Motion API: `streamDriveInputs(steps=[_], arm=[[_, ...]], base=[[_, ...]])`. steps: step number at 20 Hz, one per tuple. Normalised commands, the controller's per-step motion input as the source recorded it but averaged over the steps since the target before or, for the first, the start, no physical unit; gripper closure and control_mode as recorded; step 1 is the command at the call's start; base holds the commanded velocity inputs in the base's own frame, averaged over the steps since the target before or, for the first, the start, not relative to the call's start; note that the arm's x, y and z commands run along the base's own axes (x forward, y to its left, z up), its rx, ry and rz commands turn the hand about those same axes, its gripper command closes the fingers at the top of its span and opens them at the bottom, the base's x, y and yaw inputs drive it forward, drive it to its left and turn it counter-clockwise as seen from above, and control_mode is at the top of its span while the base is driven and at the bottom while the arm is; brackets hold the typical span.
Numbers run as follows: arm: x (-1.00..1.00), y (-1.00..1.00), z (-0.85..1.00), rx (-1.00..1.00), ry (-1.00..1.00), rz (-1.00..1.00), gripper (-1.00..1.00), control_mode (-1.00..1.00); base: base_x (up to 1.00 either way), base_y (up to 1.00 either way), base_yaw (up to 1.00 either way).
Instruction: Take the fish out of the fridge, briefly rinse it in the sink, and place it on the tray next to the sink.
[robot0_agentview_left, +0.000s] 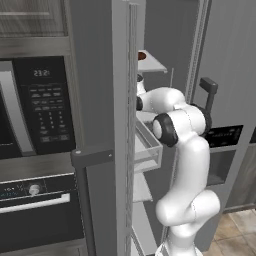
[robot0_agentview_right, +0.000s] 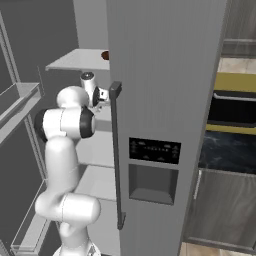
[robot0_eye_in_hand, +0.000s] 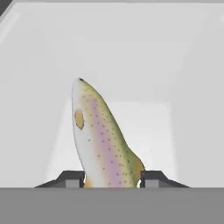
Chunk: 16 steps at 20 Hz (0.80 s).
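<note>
**Fish in the gripper inside the fridge: withdrawal step**

Nearest the hand camera, the two dark fingertips (robot0_eye_in_hand: 72, 178) stand at either side of the fish's lower body. The gripper (robot0_eye_in_hand: 113, 180) is closed to a narrow span with the fish (robot0_eye_in_hand: 101, 142) between its fingers; each tip meets a flank, so the hold appears firm. The fish is speckled olive along its back, with a pink band and a pale belly. It points away from the hand, into the white interior of the fridge (robot0_eye_in_hand: 131, 57). Whether it is clear of the shelf beneath it cannot be told.

In the left base view, the arm (robot0_agentview_left: 182, 165) reaches past the edge of the open door (robot0_agentview_left: 122, 125) into the compartment, with a clear door bin (robot0_agentview_left: 150, 147) just beside its elbow and a white shelf (robot0_agentview_left: 150, 62) above. In the right base view, the wrist enters to the left of the closed grey door (robot0_agentview_right: 165, 100) with its long vertical handle (robot0_agentview_right: 116, 155).

Procedure for the step in hand, as judged:
1. Keep the fingers clamped; the fish is smooth and likely to slip.
2. Draw the hand straight back along the entry line, level with the shelf.
3. Keep the elbow off the door bin and the door edge.
4. Turn toward the sink only after the fish is outside the compartment.
</note>
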Motion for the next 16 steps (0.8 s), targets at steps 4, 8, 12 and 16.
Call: streamDriveInputs(steps=[4, 8, 12, 16], arm=[[-1.0, -0.01, 0.0, 0.0, -0.12, 0.0, 1.0, -1.0], [-1.0, -0.03, 0.58, 0.08, -0.19, -0.07, 1.0, -1.0], [-1.0, -0.03, 1.0, 0.12, -0.15, -0.14, 1.0, -1.0], [-1.0, 0.0, 1.0, 0.13, -0.02, -0.12, 1.0, -1.0]], base=[[0.0, 0.0, 0.0], [0.0, 0.0, 0.0], [0.0, 0.0, 0.0], [0.0, 0.0, 0.0]])
